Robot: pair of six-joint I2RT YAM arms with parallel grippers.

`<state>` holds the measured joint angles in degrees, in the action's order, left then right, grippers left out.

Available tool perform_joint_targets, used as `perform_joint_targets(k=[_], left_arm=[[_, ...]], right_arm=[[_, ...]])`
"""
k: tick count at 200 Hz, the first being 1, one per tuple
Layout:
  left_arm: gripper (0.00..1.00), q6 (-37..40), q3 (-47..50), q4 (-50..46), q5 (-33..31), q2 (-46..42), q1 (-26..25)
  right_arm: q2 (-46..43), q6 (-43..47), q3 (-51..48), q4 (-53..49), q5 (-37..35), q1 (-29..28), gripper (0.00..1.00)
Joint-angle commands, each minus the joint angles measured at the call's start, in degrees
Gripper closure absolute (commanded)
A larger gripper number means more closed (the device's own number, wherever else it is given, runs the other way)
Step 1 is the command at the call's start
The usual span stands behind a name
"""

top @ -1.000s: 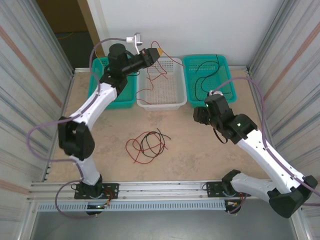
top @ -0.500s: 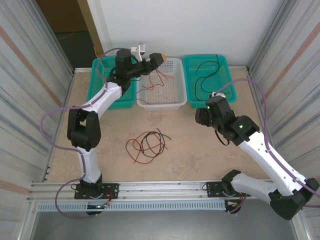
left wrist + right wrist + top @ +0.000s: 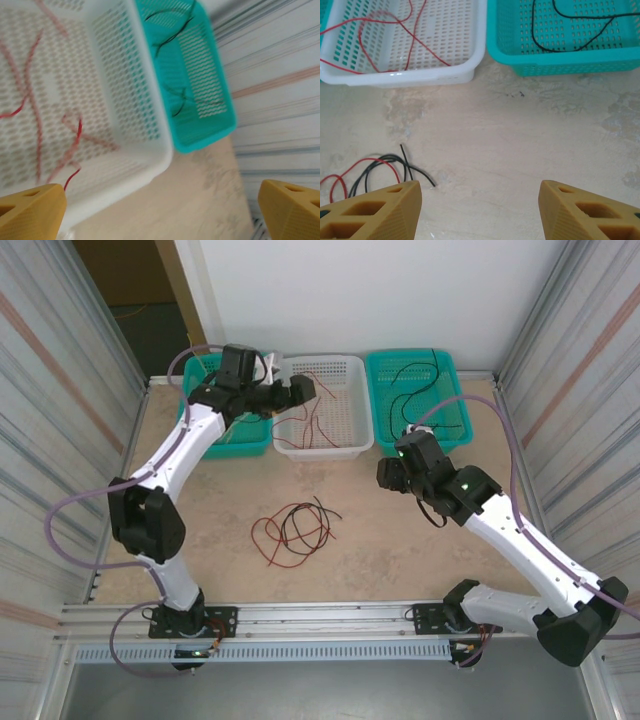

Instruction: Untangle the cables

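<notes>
A tangle of red and black cables [image 3: 293, 530] lies on the table between the two arms, and its end reaches into the right wrist view [image 3: 420, 176]. A loose red cable [image 3: 312, 410] [image 3: 77, 135] [image 3: 395, 30] rests inside the white basket [image 3: 325, 448]. A black cable [image 3: 410, 390] [image 3: 533, 27] lies in the right teal basket [image 3: 455, 430]. My left gripper [image 3: 303, 387] [image 3: 160, 210] hangs open over the white basket's near-left part, nothing between its fingers. My right gripper [image 3: 385, 478] [image 3: 480, 210] is open above bare table, to the right of the tangle.
A second teal basket [image 3: 240, 445] stands left of the white one, partly under the left arm. The three baskets line the back wall. Metal walls close in both sides. A rail [image 3: 320, 615] runs along the near edge.
My left gripper opened and let go of the red cable, which dropped into the white basket. That arm then came lower and nearer. The right arm shifted slightly left.
</notes>
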<state>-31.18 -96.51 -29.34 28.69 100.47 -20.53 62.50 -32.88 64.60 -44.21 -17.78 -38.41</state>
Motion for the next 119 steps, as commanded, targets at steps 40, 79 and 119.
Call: perform_joint_targets(k=[40,79,119], left_arm=[[0.01,5.23,19.68,5.28,-6.09,-22.23,-0.62],[0.18,1.91,33.87,15.49,-3.41,-36.10,-0.48],[0.43,-3.39,43.84,12.98,-1.83,-42.43,-0.28]], right_arm=[[2.87,-1.64,0.67,3.73,3.09,-2.18,0.37],[7.99,-5.03,-3.19,9.96,8.82,-6.12,0.38],[18.23,-6.96,-5.87,15.50,12.85,-11.68,0.40]])
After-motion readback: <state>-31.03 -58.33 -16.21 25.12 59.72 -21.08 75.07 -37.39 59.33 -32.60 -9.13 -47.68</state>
